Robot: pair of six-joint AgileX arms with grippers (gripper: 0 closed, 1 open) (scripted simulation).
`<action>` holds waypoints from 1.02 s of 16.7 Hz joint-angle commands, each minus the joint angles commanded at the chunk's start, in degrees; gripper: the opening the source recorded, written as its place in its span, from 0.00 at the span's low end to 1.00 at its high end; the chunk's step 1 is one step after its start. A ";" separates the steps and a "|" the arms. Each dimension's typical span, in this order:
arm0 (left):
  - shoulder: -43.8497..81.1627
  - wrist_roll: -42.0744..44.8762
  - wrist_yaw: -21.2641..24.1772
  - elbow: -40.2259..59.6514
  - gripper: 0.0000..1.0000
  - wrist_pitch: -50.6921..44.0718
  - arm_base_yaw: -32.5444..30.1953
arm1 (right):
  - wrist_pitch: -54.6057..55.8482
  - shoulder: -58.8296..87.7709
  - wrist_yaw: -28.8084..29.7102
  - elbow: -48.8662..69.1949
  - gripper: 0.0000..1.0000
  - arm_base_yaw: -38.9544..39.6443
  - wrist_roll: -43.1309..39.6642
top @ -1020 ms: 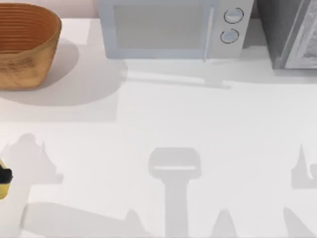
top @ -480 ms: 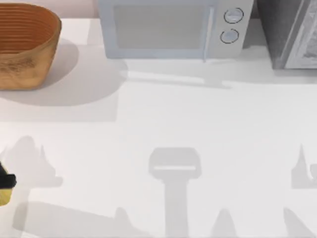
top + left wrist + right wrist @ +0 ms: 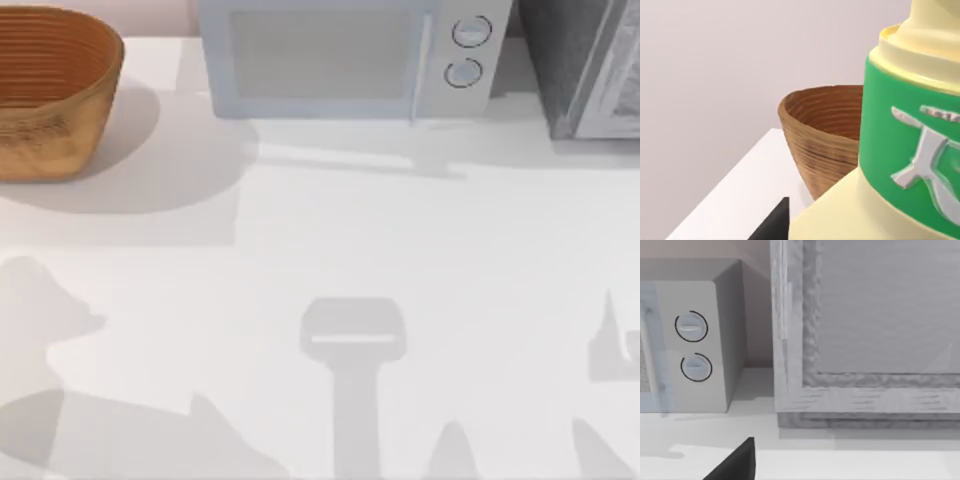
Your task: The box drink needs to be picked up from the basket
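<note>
Filling the left wrist view's right side, the box drink (image 3: 900, 165) looks light, stiff, smooth-sided, best pinched across flat faces; whether the jaws grip it I cannot tell.

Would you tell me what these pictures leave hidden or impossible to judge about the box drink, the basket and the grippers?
- Box drink, left wrist view: so near that the edges crop it; what grips it is hidden.
- Basket, top view: cropped at the left edge; its far side lies behind the carton in the left wrist view.
- Right wrist view: one dark finger, cropped below; opening unknowable.
</note>
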 joint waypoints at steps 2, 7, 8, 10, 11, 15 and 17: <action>6.10 0.21 -5.27 1.18 0.00 5.15 -0.39 | 0.00 0.00 0.00 0.00 1.00 0.00 0.00; 18.07 0.51 -15.73 3.28 0.00 15.12 -1.15 | 0.00 0.00 0.00 0.00 1.00 0.00 0.00; 19.52 0.50 -16.99 3.51 0.00 16.29 -1.25 | 0.00 0.00 0.00 0.00 1.00 0.00 0.00; 21.19 0.47 -18.37 3.75 0.00 17.57 -1.35 | 0.00 0.00 0.00 0.00 1.00 0.00 0.00; 21.32 0.47 -18.48 3.76 0.00 17.66 -1.36 | 0.00 0.00 0.00 0.00 1.00 0.00 0.00; 21.29 0.56 -18.38 3.43 0.00 17.60 -1.21 | 0.00 0.00 0.00 0.00 1.00 0.00 0.00; 23.07 0.57 -18.16 3.12 0.00 19.01 -0.89 | 0.00 0.00 0.00 0.00 1.00 0.00 0.00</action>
